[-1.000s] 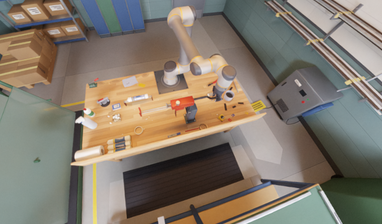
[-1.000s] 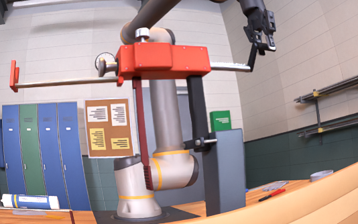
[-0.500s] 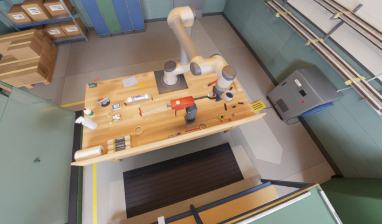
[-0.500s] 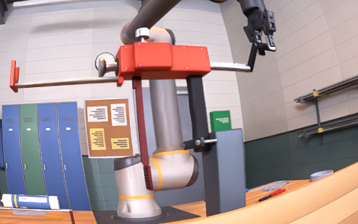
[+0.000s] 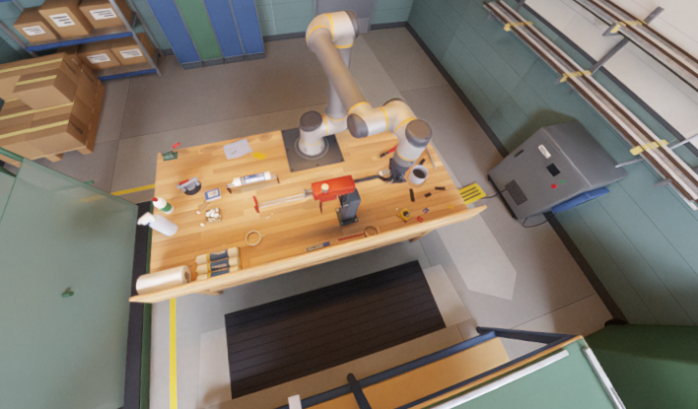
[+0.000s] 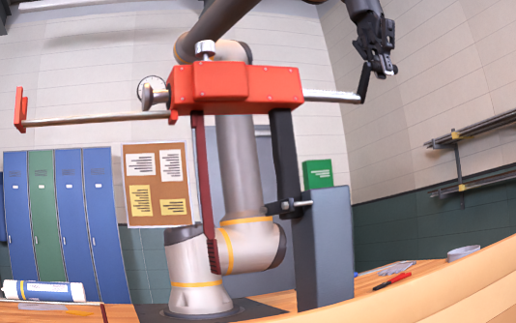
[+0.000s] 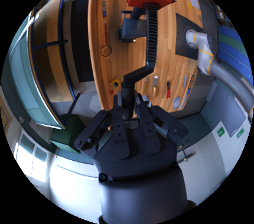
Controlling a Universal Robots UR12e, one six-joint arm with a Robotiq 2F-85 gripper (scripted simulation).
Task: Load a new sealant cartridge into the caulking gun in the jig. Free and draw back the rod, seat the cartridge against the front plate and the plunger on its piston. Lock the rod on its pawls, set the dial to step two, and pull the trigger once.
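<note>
In the middle of the wooden bench the red caulking gun [image 5: 333, 187] sits on a dark jig post [image 5: 349, 206], its cradle rods reaching left to a red front plate [image 6: 19, 109]. A silver dial knob [image 6: 205, 48] stands on top of the body and the red trigger [image 6: 204, 193] hangs below. The toothed rod [image 7: 152, 33] sticks out of the rear and ends in a black hooked handle [image 6: 365, 81]. The white sealant cartridge [image 5: 250, 180] lies on a stand behind and to the left of the gun. My gripper [image 7: 128, 111] is at the rear of the gun, closed around the rod handle.
A grey machine [image 5: 553, 169] stands on the floor right of the bench. Tape rolls, bottles, spare tubes [image 5: 218, 262] and small tools lie scattered over the bench, with a white cup [image 5: 418, 174] close to my wrist. My arm's base [image 5: 312, 143] is mounted at the bench's rear edge.
</note>
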